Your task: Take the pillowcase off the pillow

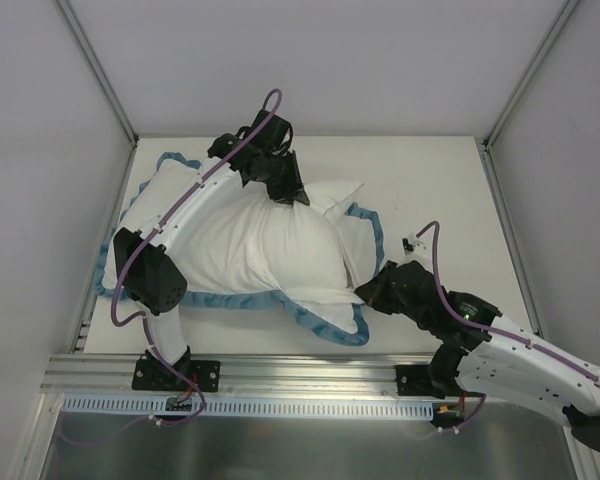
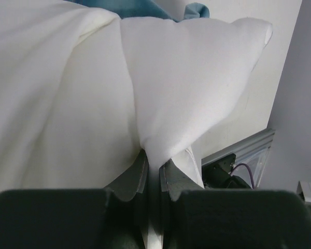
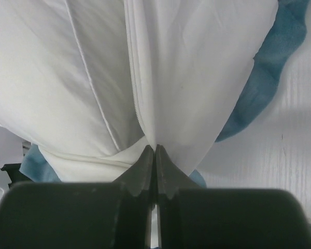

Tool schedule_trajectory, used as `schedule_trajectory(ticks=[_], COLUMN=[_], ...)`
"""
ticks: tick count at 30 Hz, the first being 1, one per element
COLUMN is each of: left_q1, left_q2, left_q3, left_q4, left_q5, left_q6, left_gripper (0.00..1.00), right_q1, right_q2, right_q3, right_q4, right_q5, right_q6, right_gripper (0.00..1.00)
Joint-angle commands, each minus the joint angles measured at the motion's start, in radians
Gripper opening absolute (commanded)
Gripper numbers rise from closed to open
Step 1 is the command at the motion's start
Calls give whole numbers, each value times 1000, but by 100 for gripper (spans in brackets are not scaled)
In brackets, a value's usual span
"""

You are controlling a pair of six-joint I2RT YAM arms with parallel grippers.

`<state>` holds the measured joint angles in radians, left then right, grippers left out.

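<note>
Two tools are each pinched tight on white cloth. The left tool [image 1: 283, 190] grips the far edge of the pillow [image 1: 250, 250], which lies mid-desk [image 1: 430, 180] with its long axis running left to right and one corner pointing right. The right tool [image 1: 373, 290] nips the pillowcase [image 1: 325, 325] beside its zip [image 3: 136, 93] at the near-right corner. Its teal ruffle [image 1: 368, 235] rings the pillow, white inside showing.

Plump white pillow [image 1: 250, 250] lies on teal-frilled pillowcase [image 1: 325, 328].
</note>
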<state>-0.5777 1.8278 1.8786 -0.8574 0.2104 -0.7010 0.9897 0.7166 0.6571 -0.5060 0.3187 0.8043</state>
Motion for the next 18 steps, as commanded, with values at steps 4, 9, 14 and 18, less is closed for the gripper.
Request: schedule_trajectory(ticks=[4,9,14,18], left_q1=[191,223,223,200], left_q2=[-67,-65,-87,-131], left_q3=[106,117,76,-2], left_q4=[97,97,98,115], left_q5=[-152,-146,-60,-20], left_q6=[-20,-23,-25,-11], left_gripper=[0,0,0,0], right_q1=[96,222,230,44], right_q2=[-46,-23,15,110], right_q3=[-95,-151,-123,-36], right_q4=[-269,-275,-286,-269], right_q5=[-96,-61,25,-10], right_q6=[39,150,135,-69], right_gripper=[1,1,1,39])
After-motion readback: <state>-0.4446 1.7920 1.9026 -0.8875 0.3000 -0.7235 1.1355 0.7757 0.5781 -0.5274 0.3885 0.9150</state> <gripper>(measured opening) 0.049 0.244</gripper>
